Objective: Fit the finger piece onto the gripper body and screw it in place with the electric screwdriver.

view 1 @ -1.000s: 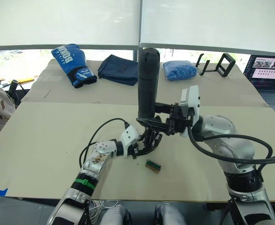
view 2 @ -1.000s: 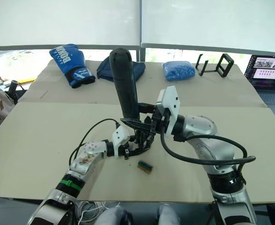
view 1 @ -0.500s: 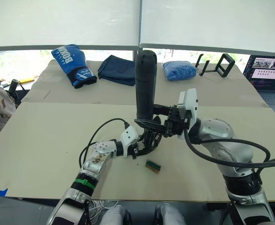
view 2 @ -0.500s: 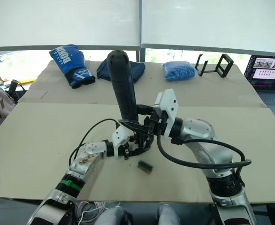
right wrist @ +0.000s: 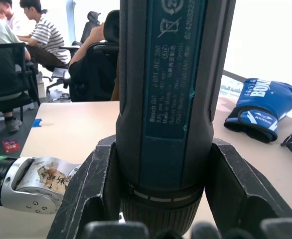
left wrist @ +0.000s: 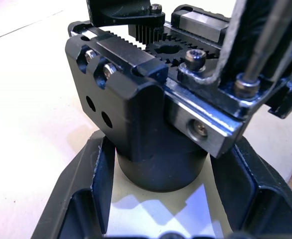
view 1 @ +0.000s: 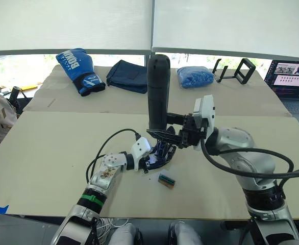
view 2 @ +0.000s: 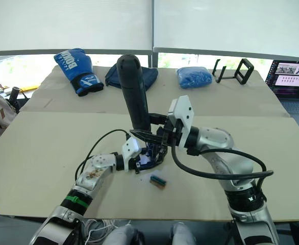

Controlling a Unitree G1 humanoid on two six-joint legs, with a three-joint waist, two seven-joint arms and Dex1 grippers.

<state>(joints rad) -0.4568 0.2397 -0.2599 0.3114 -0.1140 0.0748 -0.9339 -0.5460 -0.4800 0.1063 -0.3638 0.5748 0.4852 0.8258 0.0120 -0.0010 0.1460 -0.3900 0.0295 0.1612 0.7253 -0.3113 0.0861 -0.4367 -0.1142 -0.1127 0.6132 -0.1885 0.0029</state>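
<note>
My left gripper rests low on the table, shut on the round base of the gripper body, which stands upright between its fingers. The finger piece, a flat black strip, rises from the body's metal rail. My right gripper is shut on the electric screwdriver, a thick dark cylinder held upright over the body. Its thin bit comes down onto a screw head beside the finger piece. A bluish glow lies on the body under the screwdriver.
A small green-and-brown block lies just in front of the grippers. Along the far side sit a blue boxing glove, a navy cloth, a blue bundle, a black stand and a laptop.
The screwdriver has stayed over the body. A bluish glow has appeared on the gripper body. My left gripper has stayed in place.
</note>
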